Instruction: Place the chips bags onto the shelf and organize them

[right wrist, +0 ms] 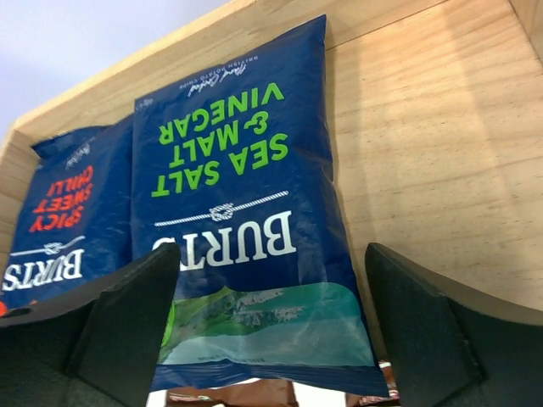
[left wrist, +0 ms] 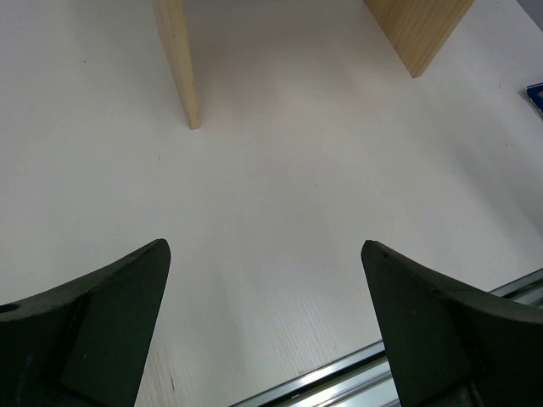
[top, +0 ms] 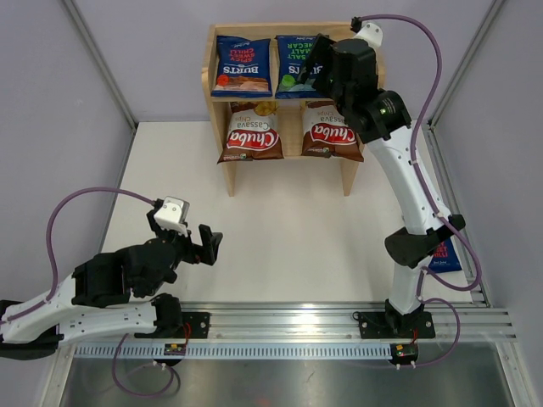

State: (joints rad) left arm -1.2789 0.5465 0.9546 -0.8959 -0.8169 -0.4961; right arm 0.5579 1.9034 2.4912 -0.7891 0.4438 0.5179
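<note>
right fingers point(right wrist: 271, 263): spread wide, holding nothing, hovering in front of the top tier of the shelf point(top: 208, 78).
sea-salt bag point(right wrist: 246, 203): dark blue, upright on the top tier, directly in front of the right fingers.
chilli bag point(right wrist: 75, 216): dark blue, same tier, edge to edge with the sea-salt bag, off to one side of the right fingers.
brown bags point(top: 252, 134) point(top: 332, 134): two, side by side on the lower tier, beneath the right fingers.
third blue bag point(top: 445, 254): on the bench point(top: 280, 220) by the right arm's base, partly hidden, well apart from both pairs of fingers.
left fingers point(left wrist: 263, 254): wide open, empty, over bare bench, shelf legs ahead of them.
</note>
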